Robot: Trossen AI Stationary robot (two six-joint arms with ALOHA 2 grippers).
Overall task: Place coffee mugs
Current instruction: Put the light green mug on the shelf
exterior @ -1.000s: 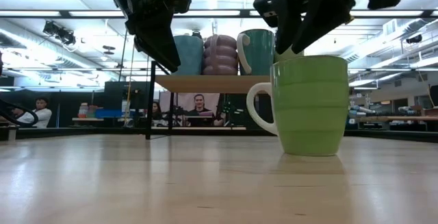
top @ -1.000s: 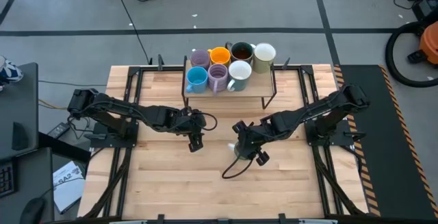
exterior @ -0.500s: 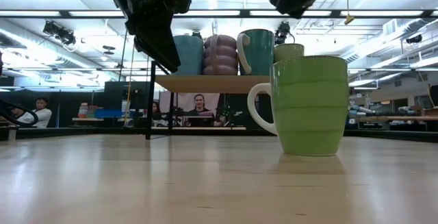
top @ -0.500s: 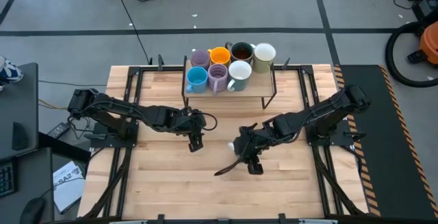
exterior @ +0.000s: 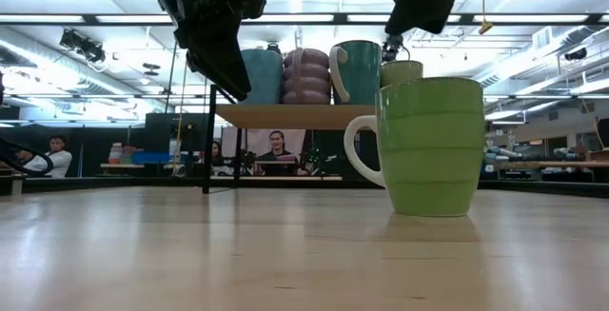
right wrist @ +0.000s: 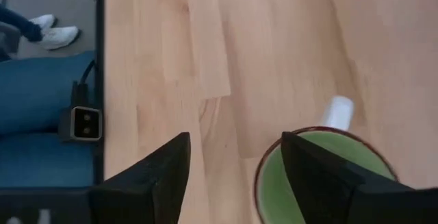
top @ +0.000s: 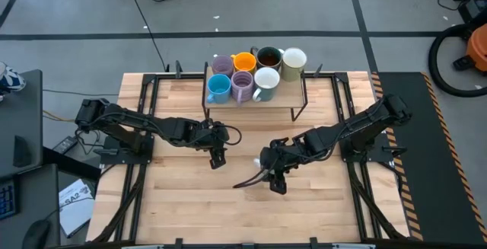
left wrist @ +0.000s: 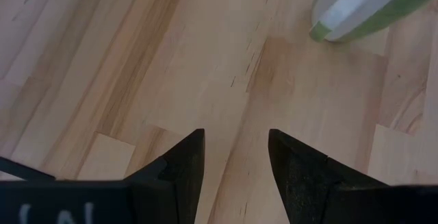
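A pale green mug (exterior: pixel 430 145) stands upright on its base on the bare wood, handle (exterior: pixel 360 155) toward the table's left. My right gripper (right wrist: pixel 236 145) hangs open well above it (exterior: pixel 417 7), one finger over the mug's rim (right wrist: pixel 321 157), touching nothing. In the high view this gripper (top: pixel 272 174) covers most of the mug. My left gripper (left wrist: pixel 236 138) is open over bare wood (top: pixel 217 158), left of the green mug (left wrist: pixel 363 5). Several mugs stand on the shelf (top: pixel 255 100) at the far middle, among them orange (top: pixel 244 61), blue (top: pixel 218 87) and cream (top: pixel 294 60).
The shelf stands on thin black legs (exterior: pixel 206 140) at the far edge. Bare wood lies between the arms and toward the near edge. A small camera (right wrist: pixel 85 121) sits at the table's edge, with a person's legs (right wrist: pixel 34 107) beyond it. People sit in the room behind (exterior: pixel 278 149).
My right gripper has opened wider and risen higher above the green mug, drifting a little toward the near edge. The mug stays upright on the table where it stood. My left arm has kept still.
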